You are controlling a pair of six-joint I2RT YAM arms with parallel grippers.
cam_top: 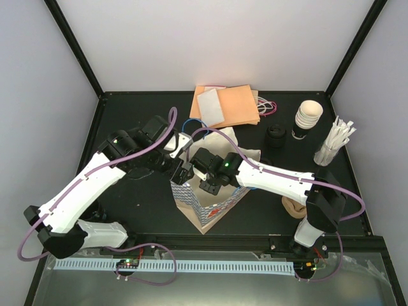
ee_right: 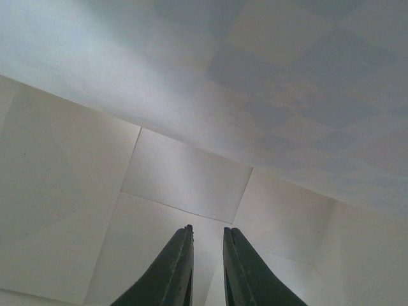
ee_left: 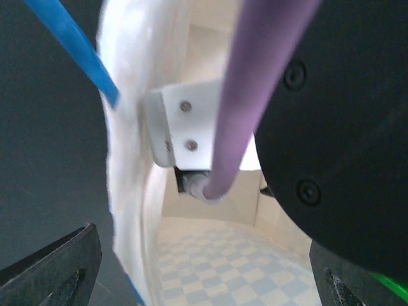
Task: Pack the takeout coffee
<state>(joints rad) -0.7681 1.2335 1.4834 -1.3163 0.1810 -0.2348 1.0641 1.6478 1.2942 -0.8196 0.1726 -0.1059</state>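
Pale walls close in a black tabletop. At the left, the left arm reaches right toward the paper bag, which stands open near the middle and shows a blue check print. The left pincer sits at the bag's left rim with its fingers spread wide. The bag's white edge stands between them and neither finger touches it. A blue handle and a purple cable cross the left wrist view.

The right pincer is down inside the bag, aimed at the pale folded bottom. Its fingers are almost together and hold nothing.

No view shows the takeout coffee plainly, and I cannot tell whether it lies in the bag.

Far behind the bag lie orange paper sheets. To their right stand a dark round object, a stack of cream cups and a glass of white sticks. A brown carrier peeks out near the right arm's base.
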